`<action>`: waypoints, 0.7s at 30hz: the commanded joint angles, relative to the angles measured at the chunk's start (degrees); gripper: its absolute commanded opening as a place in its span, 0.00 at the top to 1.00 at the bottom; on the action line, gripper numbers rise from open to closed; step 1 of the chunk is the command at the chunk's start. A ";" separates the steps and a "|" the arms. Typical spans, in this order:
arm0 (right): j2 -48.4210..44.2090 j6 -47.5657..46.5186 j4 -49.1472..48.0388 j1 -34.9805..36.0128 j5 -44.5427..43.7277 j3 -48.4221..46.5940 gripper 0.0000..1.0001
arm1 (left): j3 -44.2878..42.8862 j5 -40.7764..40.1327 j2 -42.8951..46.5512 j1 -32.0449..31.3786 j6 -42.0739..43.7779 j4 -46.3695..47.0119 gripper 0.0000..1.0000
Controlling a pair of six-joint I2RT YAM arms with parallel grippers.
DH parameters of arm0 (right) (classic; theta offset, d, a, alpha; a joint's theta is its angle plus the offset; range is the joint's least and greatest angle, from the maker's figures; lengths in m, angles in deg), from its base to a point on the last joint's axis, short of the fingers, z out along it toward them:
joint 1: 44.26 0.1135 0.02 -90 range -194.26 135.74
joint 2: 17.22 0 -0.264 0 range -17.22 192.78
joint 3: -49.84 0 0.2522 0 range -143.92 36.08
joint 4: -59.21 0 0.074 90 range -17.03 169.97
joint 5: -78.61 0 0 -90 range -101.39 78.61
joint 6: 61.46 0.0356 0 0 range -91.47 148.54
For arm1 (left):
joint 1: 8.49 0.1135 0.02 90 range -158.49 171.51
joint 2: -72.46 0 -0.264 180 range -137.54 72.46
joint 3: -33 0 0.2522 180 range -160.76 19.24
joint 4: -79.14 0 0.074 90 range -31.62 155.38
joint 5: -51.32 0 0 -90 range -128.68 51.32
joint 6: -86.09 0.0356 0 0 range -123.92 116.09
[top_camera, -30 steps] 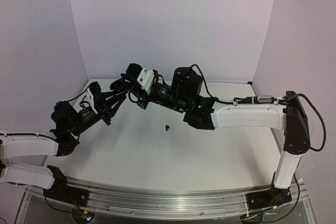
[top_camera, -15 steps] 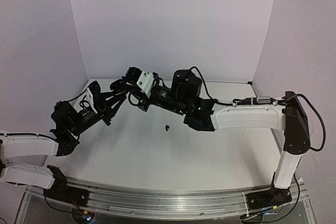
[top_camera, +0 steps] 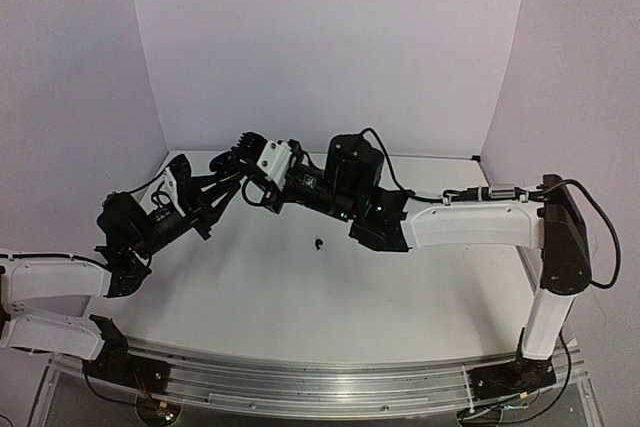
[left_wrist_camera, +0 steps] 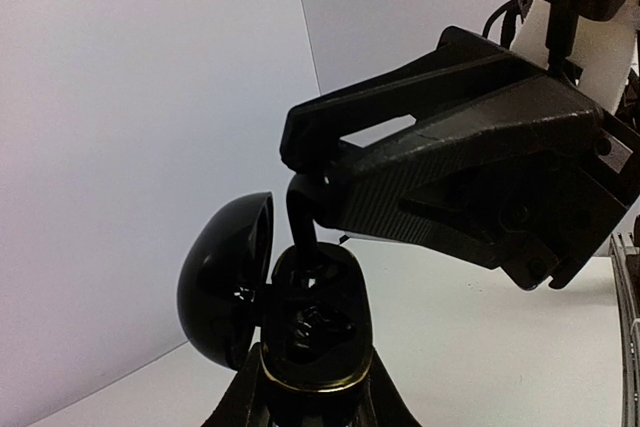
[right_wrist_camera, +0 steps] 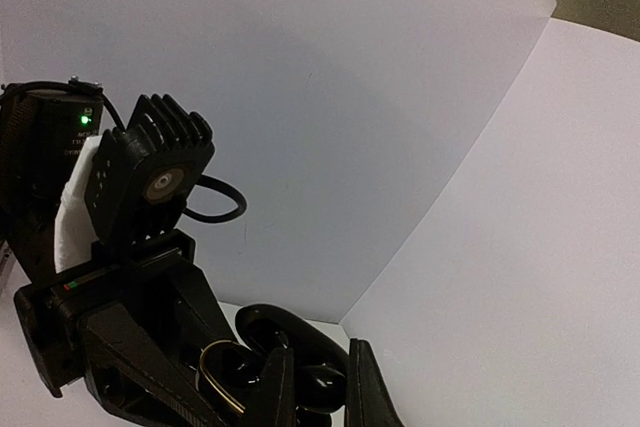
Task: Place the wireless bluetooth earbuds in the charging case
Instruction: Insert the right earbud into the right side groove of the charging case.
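R pincer (left_wrist_camera: 305,169) narrow, pinching black earbud (left_wrist_camera: 298,219) just under its tips, at mouth of open charging case (left_wrist_camera: 315,332) that L pincer (left_wrist_camera: 310,399) clamps. Lower it straight & slow, w/o side push; release only when seated.

Quick headcount: two arms, so two grippers, the left gripper (left_wrist_camera: 310,372) and the right gripper (left_wrist_camera: 300,182). One black charging case (left_wrist_camera: 315,317), the only case I can spot. For black earbuds I get two: one loose earbud (top_camera: 319,243) lying about mid-table (top_camera: 300,317), well off every edge, and what looks like a second earbud (left_wrist_camera: 300,222) at the case mouth, hard to be sure. Two wrist cameras too.
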 commanded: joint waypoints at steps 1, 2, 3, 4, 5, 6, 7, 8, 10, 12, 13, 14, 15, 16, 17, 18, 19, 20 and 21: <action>-0.27 -1.82 1.20 -0.15 -3.03 -0.72 1.00 | -3.01 3.96 1.26 -0.12 -0.35 3.71 1.00; -0.18 -2.10 1.23 -0.11 -3.14 -0.88 1.00 | -3.04 4.16 1.30 -0.13 -0.33 3.65 1.00; -0.01 -2.39 1.24 -0.11 -3.25 -1.05 1.00 | -3.06 4.37 1.31 -0.13 -0.33 3.60 1.00; 0.24 -2.68 1.24 -0.14 -3.38 -1.24 1.00 | -3.06 4.59 1.25 -0.13 -0.34 3.59 1.00; 0.45 -3.04 1.27 -0.15 -3.58 -1.51 1.00 | -3.09 4.71 1.22 -0.13 -0.40 3.61 1.00; 0.64 -3.39 1.33 -0.15 -3.78 -1.86 1.00 | -3.18 4.78 1.24 -0.13 -0.47 3.73 1.00; 0.92 -3.60 1.39 -0.13 -3.91 -2.01 1.00 | -3.18 4.82 1.24 -0.13 -0.64 3.77 1.00; 1.09 -3.73 1.52 -0.12 -4.00 -2.07 1.00 | -3.18 4.73 1.30 -0.12 -0.88 3.77 1.00; 1.17 -3.83 1.81 -0.12 -4.08 -1.85 1.00 | -3.39 4.39 1.47 0.04 -1.79 3.63 1.00; 0.89 -3.90 1.86 -0.13 -4.22 -1.15 1.00 | -3.74 3.97 1.78 0.44 -3.59 3.23 1.00; 0.69 -3.85 1.86 -0.15 -4.11 -0.86 1.00 | -3.92 3.97 1.97 0.63 -4.66 3.00 1.00; 0.56 -3.71 1.86 -0.13 -3.72 -0.60 1.00 | -4.07 4.22 2.13 0.91 -5.94 2.88 1.00; 0.49 -3.26 1.86 -0.14 -3.19 -0.56 1.00 | -4.30 4.57 2.27 1.14 -6.71 2.67 1.00; 0.50 -2.72 1.86 -0.16 -2.53 -0.77 1.00 | -4.42 4.94 2.34 1.30 -8.04 2.56 1.00; 0.57 -2.13 1.83 -0.16 -2.04 -1.22 1.00 | -4.54 5.26 2.40 1.41 -9.08 2.46 1.00; 0.77 -1.29 1.79 -0.15 -1.84 -1.81 1.00 | -4.65 5.58 2.44 1.48 -9.76 2.39 1.00; 1.06 -0.51 1.78 -0.18 -1.83 -2.53 1.00 | -4.75 6.01 2.43 1.50 -10.12 2.36 1.00; 1.33 0.02 1.77 -0.22 -1.83 -3.31 1.00 | -4.80 6.34 2.38 1.50 -10.26 2.33 1.00; 1.56 0.51 1.77 -0.23 -1.83 -3.91 1.00 | -4.81 6.49 2.32 1.53 -10.26 2.30 1.00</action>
